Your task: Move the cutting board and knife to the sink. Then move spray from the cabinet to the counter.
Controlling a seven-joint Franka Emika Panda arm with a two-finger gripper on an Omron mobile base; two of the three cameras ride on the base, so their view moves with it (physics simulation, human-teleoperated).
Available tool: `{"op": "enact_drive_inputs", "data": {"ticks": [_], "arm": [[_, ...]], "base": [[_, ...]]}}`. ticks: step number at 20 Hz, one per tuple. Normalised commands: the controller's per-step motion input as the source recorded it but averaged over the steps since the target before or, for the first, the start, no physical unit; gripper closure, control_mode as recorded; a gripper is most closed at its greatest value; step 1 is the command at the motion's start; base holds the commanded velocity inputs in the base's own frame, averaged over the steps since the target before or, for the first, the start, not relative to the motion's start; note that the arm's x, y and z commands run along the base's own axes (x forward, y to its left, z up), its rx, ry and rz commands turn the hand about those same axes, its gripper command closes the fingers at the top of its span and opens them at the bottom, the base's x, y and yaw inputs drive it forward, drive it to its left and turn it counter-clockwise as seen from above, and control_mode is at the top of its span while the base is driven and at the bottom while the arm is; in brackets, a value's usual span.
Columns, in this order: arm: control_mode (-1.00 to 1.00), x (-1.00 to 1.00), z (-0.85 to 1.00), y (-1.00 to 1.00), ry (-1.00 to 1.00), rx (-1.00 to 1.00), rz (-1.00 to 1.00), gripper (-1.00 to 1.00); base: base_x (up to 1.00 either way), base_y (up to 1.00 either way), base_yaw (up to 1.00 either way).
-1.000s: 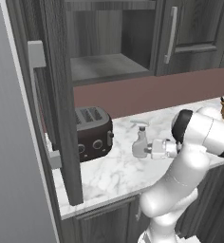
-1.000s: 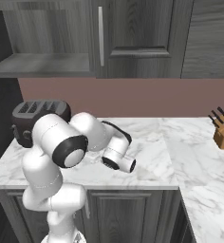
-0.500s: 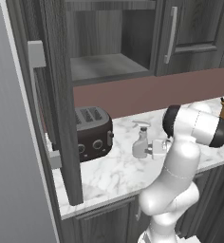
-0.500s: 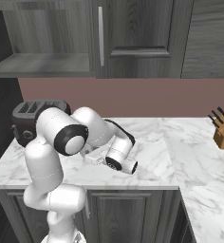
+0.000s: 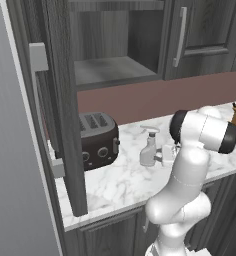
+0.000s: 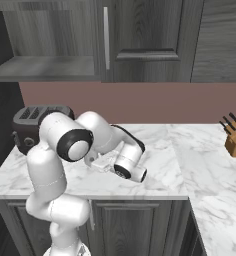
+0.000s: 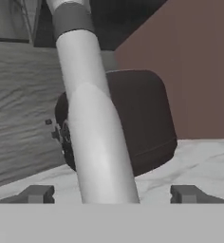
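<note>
Pale grey-white spray [image 5: 149,148] stands upright on the counter [image 5: 115,184], centre of the left base view, just right of the dark toaster [image 5: 97,139]. My gripper [image 7: 112,193] sits low at the bottle's base, fingers [image 7: 37,193] spread wide on either side with clear gaps, so open, not gripping. In the hand view the bottle fills the middle, toaster behind it. Cabinet [image 5: 117,45] at the upper centre of the left base view, door open, shelf bare. Knife block [image 6: 235,136] at the right edge of the right base view.
</note>
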Motion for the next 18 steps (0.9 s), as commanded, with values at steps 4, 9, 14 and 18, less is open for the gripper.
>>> {"op": "enact_drive_inputs", "data": {"ticks": [4,9,14,18], "arm": [[-1.00,-0.19,0.97,-0.10,-0.10,0.04,-0.07,-1.00],[-1.00,-0.64,1.00,-0.33,-0.10,0.06,-0.12,-1.00],[-1.00,-0.97,1.00,-0.63,-0.03,0.05,-0.15,-1.00],[-1.00,-1.00,1.00,-0.39,-0.01,0.09,-0.16,-1.00]], "base": [[0.00,0.00,0.00],[0.00,0.00,0.00],[0.00,0.00,0.00],[0.00,0.00,0.00]]}}
